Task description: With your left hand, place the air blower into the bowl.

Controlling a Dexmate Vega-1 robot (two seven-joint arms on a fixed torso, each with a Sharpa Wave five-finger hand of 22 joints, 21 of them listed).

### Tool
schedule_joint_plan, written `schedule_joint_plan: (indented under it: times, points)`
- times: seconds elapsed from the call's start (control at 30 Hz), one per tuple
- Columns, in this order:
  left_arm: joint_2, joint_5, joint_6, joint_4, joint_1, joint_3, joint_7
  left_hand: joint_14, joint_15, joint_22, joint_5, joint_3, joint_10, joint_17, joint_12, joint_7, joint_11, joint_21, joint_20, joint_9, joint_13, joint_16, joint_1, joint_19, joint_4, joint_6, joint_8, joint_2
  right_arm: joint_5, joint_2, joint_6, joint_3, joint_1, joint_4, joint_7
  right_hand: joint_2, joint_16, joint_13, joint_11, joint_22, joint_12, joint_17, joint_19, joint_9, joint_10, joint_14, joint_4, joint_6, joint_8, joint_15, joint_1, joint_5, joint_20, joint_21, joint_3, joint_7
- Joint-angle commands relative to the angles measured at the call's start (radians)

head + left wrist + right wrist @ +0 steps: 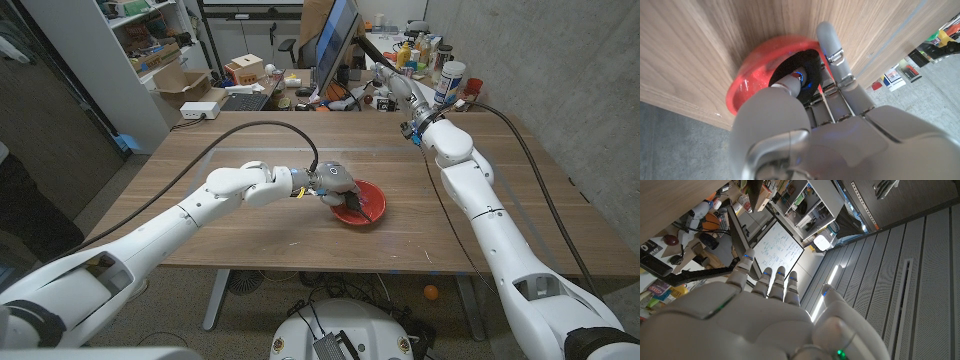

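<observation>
Resting low over the red bowl (362,206) at the middle of the frame, the black air blower (796,75) is held in the fingers of the left hand (333,184), curled around it. Placing appears nearly done; the fingers would next need to be opened and the hand lifted clear. The right hand (392,82), fingers straight and close together, is raised at the upper right, beyond the table (200,205). Nothing is seen blocking the bowl.
</observation>
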Motion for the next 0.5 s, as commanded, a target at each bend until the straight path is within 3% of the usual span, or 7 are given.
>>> schedule_joint_plan:
  times: [0.03, 0.1, 0.17, 0.27, 0.4, 0.5]
  points:
    - [-0.017, 0.002, 0.054, -0.019, -0.017, 0.027, -0.123, -0.031, -0.146, -0.005, 0.003, -0.015, -0.065, 0.010, -0.038, -0.011, 0.020, -0.029, 0.046, -0.002, 0.011, -0.029, -0.066, -0.305, 0.036, -0.079, -0.045, 0.002, -0.019, 0.009, -0.032, 0.003, 0.031, -0.008, 0.022, -0.002, -0.001, 0.002, 0.002, 0.005, -0.002, 0.003, 0.003, 0.005, -0.005, 0.001, -0.001, -0.005, -0.001, 0.004, -0.005, 0.004, 0.007, -0.002, -0.004, -0.004]
    - [-0.021, -0.006, 0.066, -0.025, -0.021, 0.028, -0.160, -0.123, -0.121, -0.006, 0.003, -0.036, -0.120, 0.017, -0.069, -0.011, 0.043, -0.057, 0.093, -0.011, 0.010, -0.044, -0.119, -0.359, 0.058, -0.132, -0.078, -0.004, -0.024, 0.009, -0.034, 0.000, 0.033, -0.010, 0.022, -0.002, -0.001, 0.002, 0.000, 0.005, -0.002, 0.003, 0.002, 0.005, -0.006, 0.001, 0.000, -0.004, 0.000, 0.004, -0.006, 0.004, 0.008, -0.002, -0.004, -0.005]
    - [-0.028, -0.032, 0.073, -0.020, -0.024, 0.026, -0.191, -0.172, -0.106, -0.007, 0.000, -0.057, -0.133, 0.023, -0.079, -0.010, 0.052, -0.082, 0.131, -0.018, 0.008, -0.045, -0.170, -0.404, 0.087, -0.151, -0.091, -0.007, -0.028, 0.010, -0.036, -0.002, 0.034, -0.011, 0.021, -0.002, 0.000, 0.002, 0.001, 0.005, -0.002, 0.003, 0.001, 0.005, -0.005, 0.002, 0.000, -0.005, -0.001, 0.004, -0.006, 0.004, 0.008, -0.002, -0.005, -0.005]
    - [-0.034, -0.050, 0.085, -0.017, -0.029, 0.026, -0.226, -0.243, -0.057, -0.007, 0.000, -0.077, -0.155, 0.023, -0.092, -0.005, 0.064, -0.117, 0.190, -0.029, 0.006, -0.052, -0.229, -0.460, 0.116, -0.172, -0.101, -0.009, -0.031, 0.010, -0.034, -0.004, 0.036, -0.008, 0.024, -0.002, 0.000, 0.002, 0.000, 0.005, -0.002, 0.003, 0.000, 0.005, -0.006, 0.002, 0.000, -0.005, 0.000, 0.004, -0.007, 0.004, 0.008, -0.003, -0.005, -0.005]
    - [-0.038, -0.066, 0.100, -0.017, -0.028, 0.023, -0.244, -0.309, -0.009, -0.006, 0.000, -0.096, -0.179, 0.019, -0.102, 0.002, 0.081, -0.151, 0.235, -0.038, 0.003, -0.057, -0.286, -0.508, 0.143, -0.191, -0.106, -0.014, -0.032, 0.010, -0.034, -0.003, 0.038, -0.003, 0.025, -0.002, 0.000, 0.002, 0.000, 0.005, -0.001, 0.003, -0.002, 0.005, -0.005, 0.002, 0.000, -0.005, 0.000, 0.004, -0.008, 0.004, 0.008, -0.003, -0.005, -0.006]
    - [-0.040, -0.074, 0.107, -0.016, -0.028, 0.022, -0.251, -0.343, 0.004, -0.006, 0.002, -0.097, -0.192, 0.014, -0.106, 0.000, 0.088, -0.170, 0.255, -0.044, 0.002, -0.060, -0.307, -0.535, 0.150, -0.192, -0.104, -0.010, -0.032, 0.010, -0.029, -0.003, 0.041, 0.005, 0.027, -0.002, 0.001, 0.002, -0.002, 0.005, -0.001, 0.003, -0.004, 0.005, -0.006, 0.002, 0.000, -0.005, 0.001, 0.004, -0.009, 0.004, 0.008, -0.004, -0.006, -0.006]
